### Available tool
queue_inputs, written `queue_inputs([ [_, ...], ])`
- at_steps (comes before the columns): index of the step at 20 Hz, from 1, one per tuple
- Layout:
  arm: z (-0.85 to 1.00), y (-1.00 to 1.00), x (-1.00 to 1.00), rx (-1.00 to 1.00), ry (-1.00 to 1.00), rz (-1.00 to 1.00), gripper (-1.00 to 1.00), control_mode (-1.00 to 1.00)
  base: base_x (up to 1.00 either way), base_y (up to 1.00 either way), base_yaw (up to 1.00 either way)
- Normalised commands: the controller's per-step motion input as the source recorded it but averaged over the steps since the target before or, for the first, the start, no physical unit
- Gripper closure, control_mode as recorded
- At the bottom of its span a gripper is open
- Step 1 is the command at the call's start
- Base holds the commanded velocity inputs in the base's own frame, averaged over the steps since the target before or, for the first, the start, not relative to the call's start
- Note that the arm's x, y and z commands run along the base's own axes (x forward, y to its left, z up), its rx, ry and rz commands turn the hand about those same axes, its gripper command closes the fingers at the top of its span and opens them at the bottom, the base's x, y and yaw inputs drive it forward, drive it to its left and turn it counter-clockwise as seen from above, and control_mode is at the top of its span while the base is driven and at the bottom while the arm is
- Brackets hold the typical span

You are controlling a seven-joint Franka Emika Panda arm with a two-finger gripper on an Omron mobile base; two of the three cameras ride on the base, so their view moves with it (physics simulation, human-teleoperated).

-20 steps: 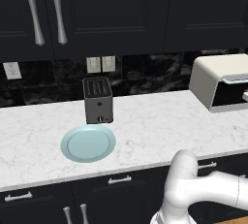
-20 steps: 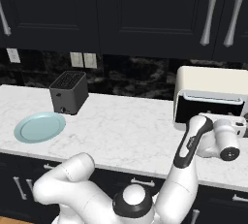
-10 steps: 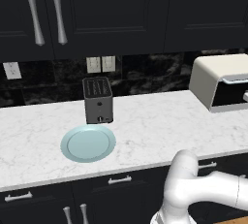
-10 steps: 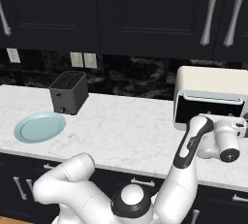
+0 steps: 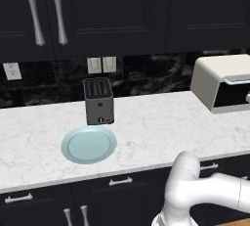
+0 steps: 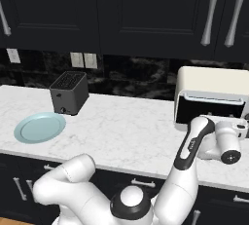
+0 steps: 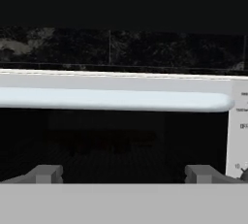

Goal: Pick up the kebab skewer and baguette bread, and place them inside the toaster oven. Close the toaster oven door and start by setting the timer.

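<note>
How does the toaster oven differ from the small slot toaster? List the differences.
The toaster oven is cream-white and wide, with a dark glass front; the slot toaster is dark grey, small and boxy, with slots on top. The toaster oven stands at the counter's right end, the slot toaster further left beside the plate. Both stand on the counter, near the backsplash.

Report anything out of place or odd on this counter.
Nothing stands out. The plate lies flat, the slot toaster stands upright, and the toaster oven sits square against the backsplash. No spills or damage.
</note>
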Motion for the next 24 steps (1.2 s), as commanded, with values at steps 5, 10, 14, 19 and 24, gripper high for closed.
queue_inputs([
  [5, 0.0, 0.0, 0.0, 0.0, 0.0, 0.0, -1.0, 1.0, -0.09, -0.49, 0.01],
  [10, 0.0, 0.0, 0.0, 0.0, 0.0, 0.0, -1.0, 1.0, -0.02, -0.5, 0.0],
  [14, 0.0, 0.0, 0.0, 0.0, 0.0, 0.0, -1.0, 1.0, 0.0, -0.42, 0.0],
  [19, 0.0, 0.0, 0.0, 0.0, 0.0, 0.0, -1.0, 1.0, 0.0, -0.43, 0.0],
  [24, 0.0, 0.0, 0.0, 0.0, 0.0, 0.0, -1.0, 1.0, 0.0, -0.4, 0.0],
])
